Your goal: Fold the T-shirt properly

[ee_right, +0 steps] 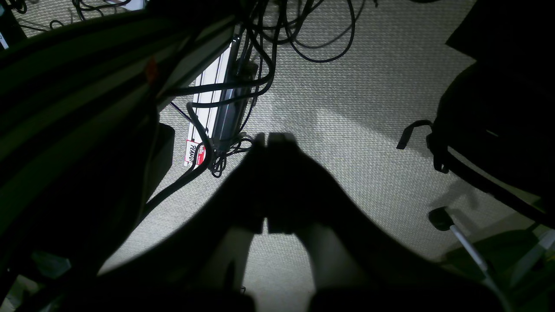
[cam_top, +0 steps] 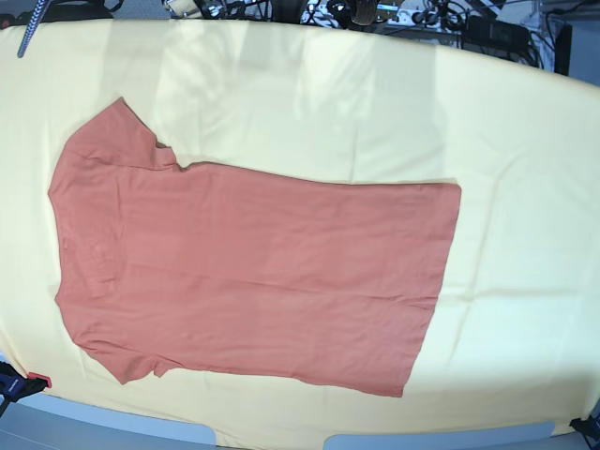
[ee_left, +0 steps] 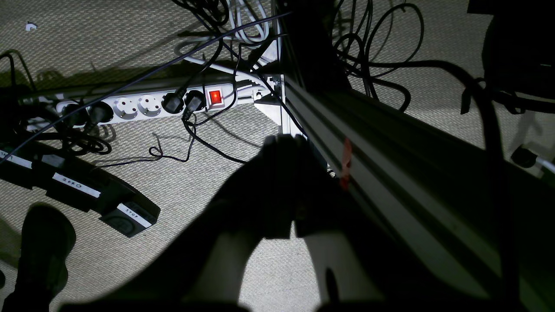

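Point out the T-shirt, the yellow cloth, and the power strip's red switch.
T-shirt point(cam_top: 253, 272), base view, middle of the torso panel.
yellow cloth point(cam_top: 516, 141), base view, bare area beyond the shirt's hem.
red switch point(ee_left: 215, 97), left wrist view, the lit rocker face on the white power strip point(ee_left: 143, 105).

Robotics lab or test workspace, not home.
- Grey woven carpet floor point(ee_left: 130, 39), left wrist view, littered with tangled black cables point(ee_left: 373, 52) at top.
- White multi-socket power strip point(ee_left: 151, 104), upper left, red lit switch, several plugs in.
- Black foot-pedal box point(ee_left: 86, 190), lower left, labels "ZERO", "STOP".
- Aluminium extrusion frame rail point(ee_left: 390, 173) crossing diagonally at right.
- Base view: pale yellow cloth point(cam_top: 525, 141) covering work table; cluttered electronics point(cam_top: 412, 14) along top edge.
- Right wrist view: black bag point(ee_right: 498, 121) at right on floor.
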`<state>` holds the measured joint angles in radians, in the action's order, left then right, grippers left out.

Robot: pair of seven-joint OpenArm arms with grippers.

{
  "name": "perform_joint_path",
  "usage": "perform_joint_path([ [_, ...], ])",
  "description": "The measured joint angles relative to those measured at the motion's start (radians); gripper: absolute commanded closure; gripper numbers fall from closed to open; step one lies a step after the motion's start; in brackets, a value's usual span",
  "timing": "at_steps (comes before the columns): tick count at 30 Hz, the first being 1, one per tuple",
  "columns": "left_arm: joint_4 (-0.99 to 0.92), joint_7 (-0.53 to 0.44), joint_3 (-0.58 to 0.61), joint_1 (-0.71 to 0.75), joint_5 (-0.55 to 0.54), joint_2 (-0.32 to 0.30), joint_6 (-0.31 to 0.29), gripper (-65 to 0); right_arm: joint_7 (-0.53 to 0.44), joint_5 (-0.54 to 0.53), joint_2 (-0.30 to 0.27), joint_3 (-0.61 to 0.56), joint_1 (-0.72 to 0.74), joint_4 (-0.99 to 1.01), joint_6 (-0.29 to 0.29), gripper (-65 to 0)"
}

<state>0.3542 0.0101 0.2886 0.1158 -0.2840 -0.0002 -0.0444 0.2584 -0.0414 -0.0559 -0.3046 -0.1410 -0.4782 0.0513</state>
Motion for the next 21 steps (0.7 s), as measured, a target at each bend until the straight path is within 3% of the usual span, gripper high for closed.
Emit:
perform_joint_path([
  [6,0.003,-0.001,0.0,0.0,0.048,0.0,0.0,0.0,0.0,0.0,0.0,0.0,0.0,-0.001,0.0,0.0],
  [21,0.003,-0.002,0.0,0.0,0.048,0.0,0.0,0.0,0.0,0.0,-0.002,0.0,0.0,-0.001,0.0,0.0],
])
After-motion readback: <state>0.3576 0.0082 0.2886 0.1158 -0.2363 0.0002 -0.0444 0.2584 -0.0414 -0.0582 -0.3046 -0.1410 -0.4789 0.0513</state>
